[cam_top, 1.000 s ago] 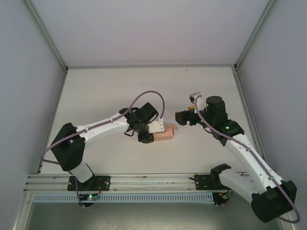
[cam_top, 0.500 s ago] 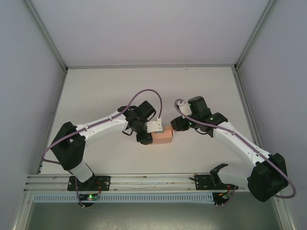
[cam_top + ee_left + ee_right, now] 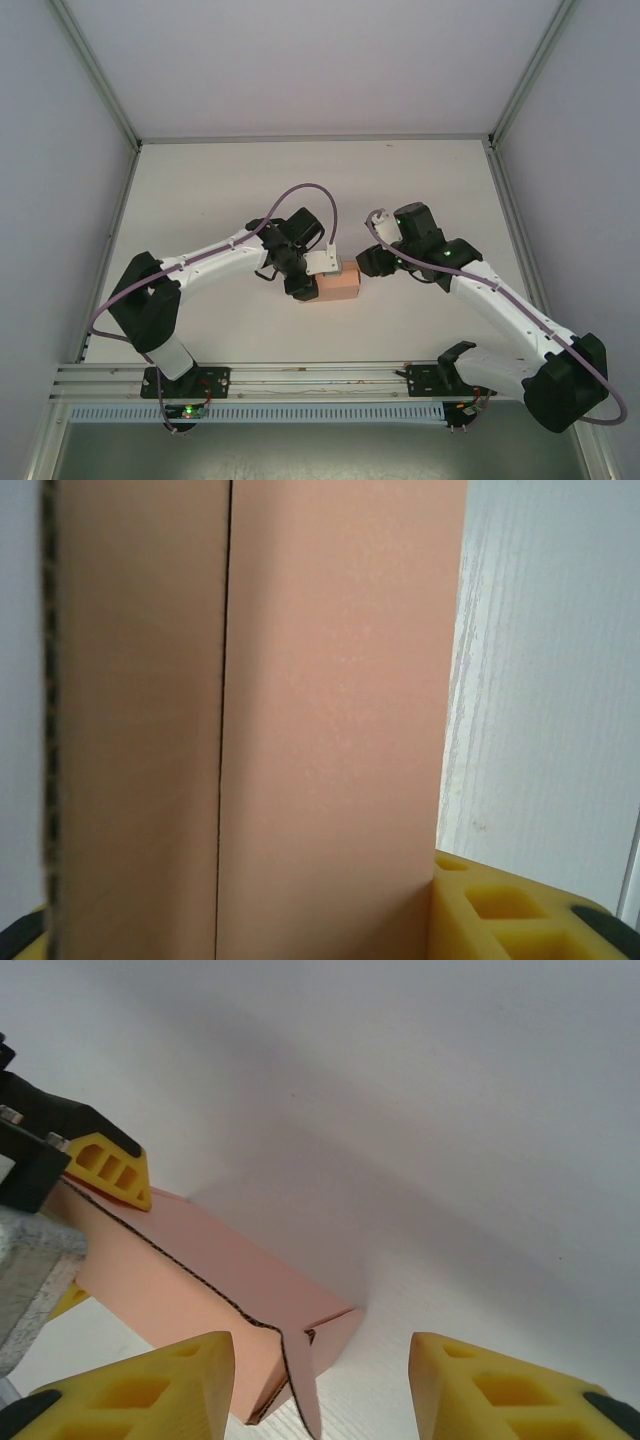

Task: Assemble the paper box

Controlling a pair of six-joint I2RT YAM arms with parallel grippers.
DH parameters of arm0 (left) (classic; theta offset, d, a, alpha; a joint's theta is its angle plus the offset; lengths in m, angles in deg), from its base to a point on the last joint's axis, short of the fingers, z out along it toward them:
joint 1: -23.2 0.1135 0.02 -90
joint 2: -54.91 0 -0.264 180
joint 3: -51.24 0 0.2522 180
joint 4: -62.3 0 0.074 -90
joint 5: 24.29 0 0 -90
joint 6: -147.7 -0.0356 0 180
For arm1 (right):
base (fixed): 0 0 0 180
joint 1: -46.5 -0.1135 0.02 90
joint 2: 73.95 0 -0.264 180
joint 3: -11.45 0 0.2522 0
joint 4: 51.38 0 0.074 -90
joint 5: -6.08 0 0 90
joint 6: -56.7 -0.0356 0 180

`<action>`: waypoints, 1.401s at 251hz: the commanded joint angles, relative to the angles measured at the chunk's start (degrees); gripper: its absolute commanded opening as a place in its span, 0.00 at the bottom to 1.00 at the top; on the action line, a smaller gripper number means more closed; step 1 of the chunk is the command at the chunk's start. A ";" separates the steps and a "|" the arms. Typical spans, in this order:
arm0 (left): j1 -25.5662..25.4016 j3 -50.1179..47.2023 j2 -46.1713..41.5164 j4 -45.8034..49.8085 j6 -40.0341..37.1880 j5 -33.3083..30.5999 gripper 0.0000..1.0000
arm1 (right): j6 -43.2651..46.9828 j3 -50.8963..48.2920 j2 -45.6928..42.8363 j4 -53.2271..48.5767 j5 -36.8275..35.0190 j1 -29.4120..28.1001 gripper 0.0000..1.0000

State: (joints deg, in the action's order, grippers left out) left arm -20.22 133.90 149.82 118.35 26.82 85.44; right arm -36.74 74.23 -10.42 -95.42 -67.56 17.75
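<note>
The salmon-pink paper box lies in the middle of the table, its long side running left to right. My left gripper is shut on its left end; in the left wrist view the paper box fills the space between the yellow fingers. My right gripper sits at the box's right end. In the right wrist view its jaws stand open, and a loose end flap of the paper box hangs between them, touching neither finger.
The white table stretches back to the walls behind both arms. An aluminium rail runs along the near edge by the arm bases. Grey walls close in both sides.
My right arm has swung left up to the box's right end and its jaws have narrowed. The flap that stuck out there now lies closer to the box. The left arm has barely moved.
</note>
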 commanded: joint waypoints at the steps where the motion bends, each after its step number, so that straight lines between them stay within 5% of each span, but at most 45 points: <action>1: 0.28 -0.22 2.65 3.94 -0.57 0.44 0.47 | 1.39 0.29 1.34 -0.80 1.73 -0.84 0.48; 40: 0.32 -0.12 2.74 3.86 -0.24 0.30 0.47 | 2.56 0.61 4.12 -2.28 0.15 -1.22 0.39; 84: 0.29 0.12 3.09 3.79 0.07 0.22 0.47 | 0.63 0.73 4.91 -0.91 0.90 -1.49 0.09; 110: 0.25 0.09 3.04 3.09 0.62 0.13 0.47 | -2.40 1.11 5.02 -0.98 2.50 -1.81 0.00; 138: 0.28 0.23 3.34 2.98 0.96 0.15 0.50 | -9.58 0.45 3.21 0.17 0.00 -3.28 0.00; 177: 0.29 0.27 3.85 2.37 1.89 -0.02 0.50 | -21.96 -5.36 -0.43 7.21 -13.83 -9.74 0.00; 217: 0.32 0.09 3.63 1.92 2.28 0.29 0.51 | -24.10 -11.53 -3.61 11.99 -26.12 -15.10 0.00; 273: 0.31 0.44 3.38 1.58 3.00 0.09 0.52 | -24.46 -24.38 -8.22 25.93 -27.79 -15.37 0.00; 351: 0.28 0.89 3.27 0.52 4.66 -0.87 0.54 | -30.49 -31.02 -14.48 26.22 -33.15 -17.86 0.00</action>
State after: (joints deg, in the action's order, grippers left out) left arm -20.17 134.78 151.63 118.46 29.66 85.59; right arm -63.91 47.32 -23.84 -62.24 -94.25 0.97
